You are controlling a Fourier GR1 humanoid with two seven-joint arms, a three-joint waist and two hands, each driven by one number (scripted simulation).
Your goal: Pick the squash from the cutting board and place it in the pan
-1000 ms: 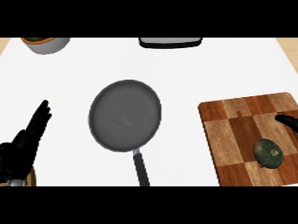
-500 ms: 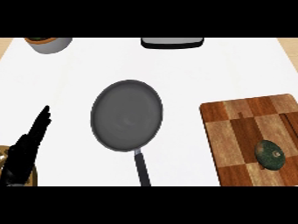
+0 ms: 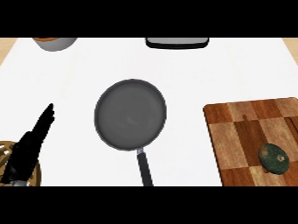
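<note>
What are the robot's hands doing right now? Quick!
Left hand: open, fingers straight, holding nothing.
Right hand: not in view, so it cannot be told.

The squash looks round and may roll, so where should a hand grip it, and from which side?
Probably from above, closing across the rounded sides of the squash. It lies low on the cutting board, about midway across, with no handle.

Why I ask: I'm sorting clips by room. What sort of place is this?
Probably a kitchen: a dark pan lies on a white counter, and a green squash sits on a wooden cutting board beside it.
</note>
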